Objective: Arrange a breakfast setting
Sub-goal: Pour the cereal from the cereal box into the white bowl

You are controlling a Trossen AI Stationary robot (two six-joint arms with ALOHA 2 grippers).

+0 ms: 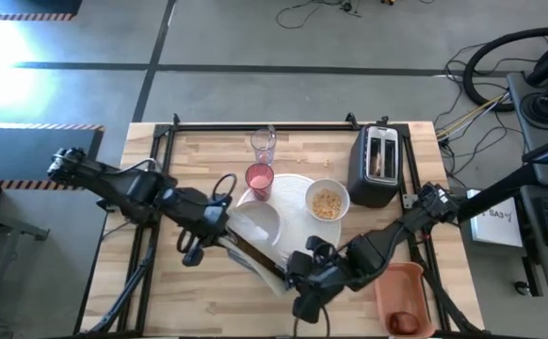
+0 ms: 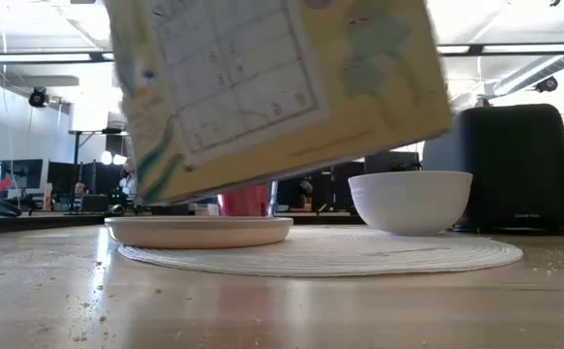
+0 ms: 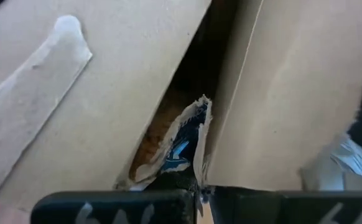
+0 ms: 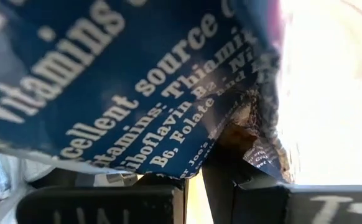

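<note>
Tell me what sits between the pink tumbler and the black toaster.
In the high view, the small white bowl, filled with cereal, sits between the pink tumbler and the black toaster, on the round placemat.

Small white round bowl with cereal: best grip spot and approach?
Pinch the small white bowl by its rim, straight from above, on the side away from the black toaster, which crowds the other. It is upright, open, cereal inside: keep it level. Left gripper and right gripper clamp the cereal box.

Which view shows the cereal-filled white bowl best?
The high view: the white bowl is unobstructed from above, with cereal visible inside, beside the toaster. The low view shows only its side. Neither wrist view shows it.
</note>
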